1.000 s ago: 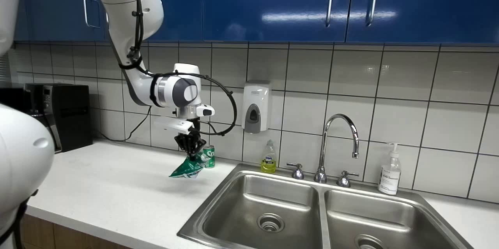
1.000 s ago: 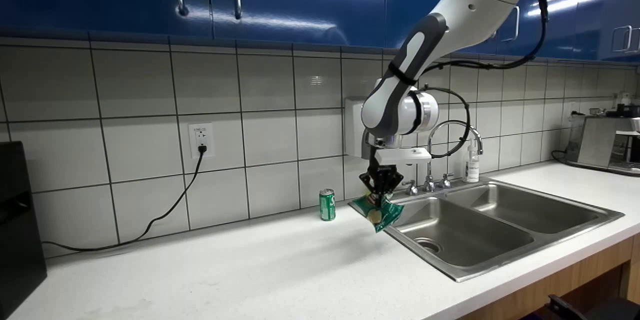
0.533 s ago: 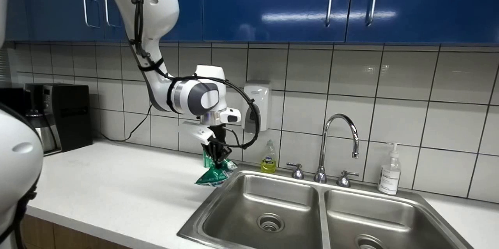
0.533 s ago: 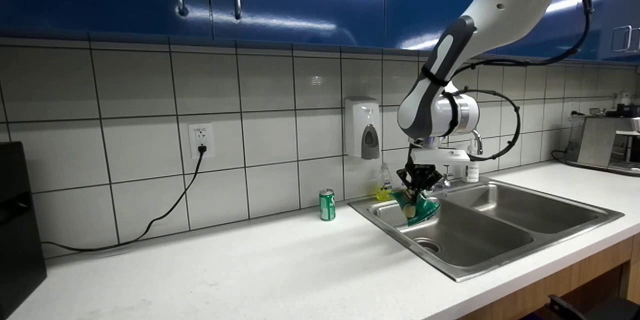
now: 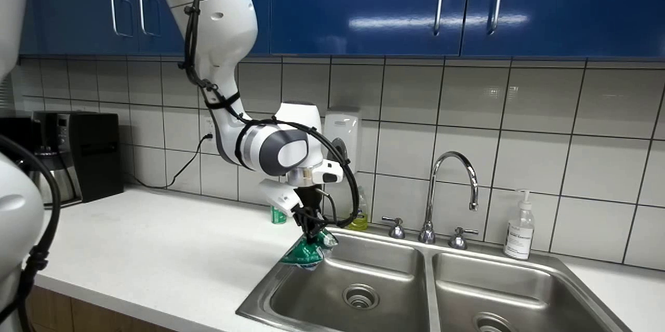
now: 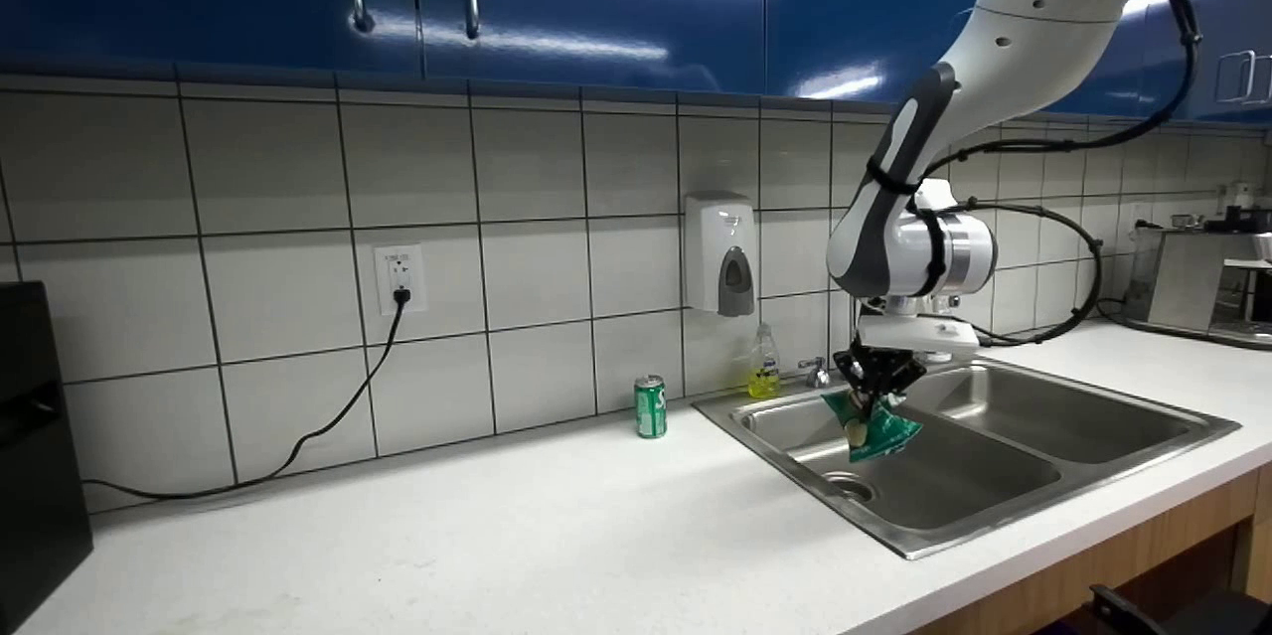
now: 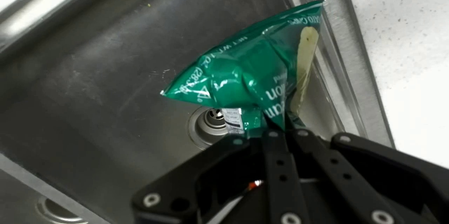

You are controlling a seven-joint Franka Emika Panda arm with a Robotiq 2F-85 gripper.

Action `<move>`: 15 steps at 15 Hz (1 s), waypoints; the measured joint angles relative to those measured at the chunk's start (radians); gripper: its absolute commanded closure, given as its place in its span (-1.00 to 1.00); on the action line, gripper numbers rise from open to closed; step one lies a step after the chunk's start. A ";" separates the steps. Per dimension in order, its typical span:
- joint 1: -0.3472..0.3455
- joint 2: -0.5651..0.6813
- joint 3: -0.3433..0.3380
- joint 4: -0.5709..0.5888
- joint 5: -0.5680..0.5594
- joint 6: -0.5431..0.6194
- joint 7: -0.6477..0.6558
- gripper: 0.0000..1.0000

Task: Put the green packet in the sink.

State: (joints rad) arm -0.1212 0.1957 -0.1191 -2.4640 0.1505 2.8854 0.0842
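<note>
the gripper [image 7: 287, 134] clamps the green packet [image 7: 242, 71] by a gathered fold, upper centre of the wrist view, above the sink [image 7: 105, 76], presumably positioned so release drops it inside.

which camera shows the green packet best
The wrist view: the packet looks largest there, and some of its print can be read. In both exterior views it is small, its print unreadable, but they show it held in the hand, above the sink.

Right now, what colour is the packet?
The packet is mostly green with white lettering, clearest in the wrist view.
</note>
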 measured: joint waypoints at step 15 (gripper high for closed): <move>-0.095 0.414 0.065 0.184 0.020 0.232 -0.020 0.99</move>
State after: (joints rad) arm -0.2165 0.6093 -0.0537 -2.2797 0.1701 3.1171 0.0646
